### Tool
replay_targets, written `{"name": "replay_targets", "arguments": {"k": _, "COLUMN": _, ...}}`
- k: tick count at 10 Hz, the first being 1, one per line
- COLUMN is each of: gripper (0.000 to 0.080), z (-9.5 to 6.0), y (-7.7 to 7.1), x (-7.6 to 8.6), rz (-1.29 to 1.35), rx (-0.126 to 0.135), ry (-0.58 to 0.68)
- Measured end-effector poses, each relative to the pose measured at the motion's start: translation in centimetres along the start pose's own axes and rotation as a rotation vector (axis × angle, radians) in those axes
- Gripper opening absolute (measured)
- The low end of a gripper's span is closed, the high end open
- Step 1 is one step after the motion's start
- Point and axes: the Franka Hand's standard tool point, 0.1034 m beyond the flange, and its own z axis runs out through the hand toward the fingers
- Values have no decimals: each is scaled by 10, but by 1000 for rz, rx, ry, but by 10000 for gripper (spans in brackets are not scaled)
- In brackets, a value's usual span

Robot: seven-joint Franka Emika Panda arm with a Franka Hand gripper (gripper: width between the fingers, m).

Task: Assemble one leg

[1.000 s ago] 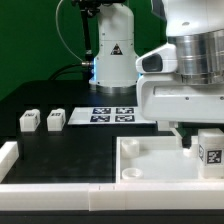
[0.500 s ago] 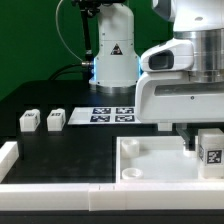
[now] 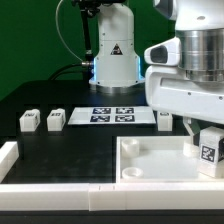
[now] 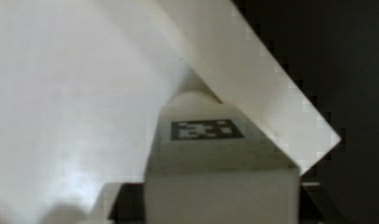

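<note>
Black table (image 3: 70, 150), white tabletop (image 3: 150, 160) at front. Gripper (image 3: 197, 135) pinching a tagged leg (image 3: 209, 151) over tabletop's corner.

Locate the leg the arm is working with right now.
In the exterior view the leg is at the far right, tilted, under the tool, above the tabletop's right side. Two spare legs sit left of the marker board.

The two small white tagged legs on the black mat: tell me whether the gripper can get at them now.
Probably not at once: the gripper already seems to hold a white tagged leg over the large white tray-like tabletop. The two small legs stand unobstructed.
</note>
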Motion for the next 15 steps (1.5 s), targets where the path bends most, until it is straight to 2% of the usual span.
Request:
{"name": "replay_targets", "arguments": {"k": 2, "gripper": 291, "z": 1, "y": 1, "x": 4, "rz": 377, "rx": 21, "ry": -45}}
{"name": "replay_targets", "arguments": {"k": 4, "gripper": 291, "z": 1, "y": 3, "x": 5, "rz": 675, "rx": 22, "ry": -59}}
{"name": "replay_targets", "arguments": {"k": 7, "gripper": 294, "z": 0, "y": 4, "x": 7, "rz": 858, "rx": 14, "ry": -51}}
{"name": "replay_targets", "arguments": {"k": 10, "gripper": 334, "z": 1, "y": 5, "x": 6, "rz": 851, "rx": 12, "ry": -39}}
{"name": "replay_targets", "arguments": {"k": 11, "gripper": 505, "z": 1, "y": 5, "x": 6, "rz": 850, "rx": 13, "ry": -39}}
{"name": "replay_targets", "arguments": {"k": 12, "gripper": 505, "z": 1, "y": 5, "x": 4, "rz": 847, "rx": 13, "ry": -39}}
{"name": "replay_targets", "arguments": {"k": 13, "gripper": 618, "z": -1, "y": 7, "x": -5, "rz": 828, "rx": 8, "ry": -42}}
{"name": "replay_targets", "arguments": {"k": 15, "gripper": 640, "z": -24, "y": 11, "x": -18, "rz": 794, "rx": 20, "ry": -58}}
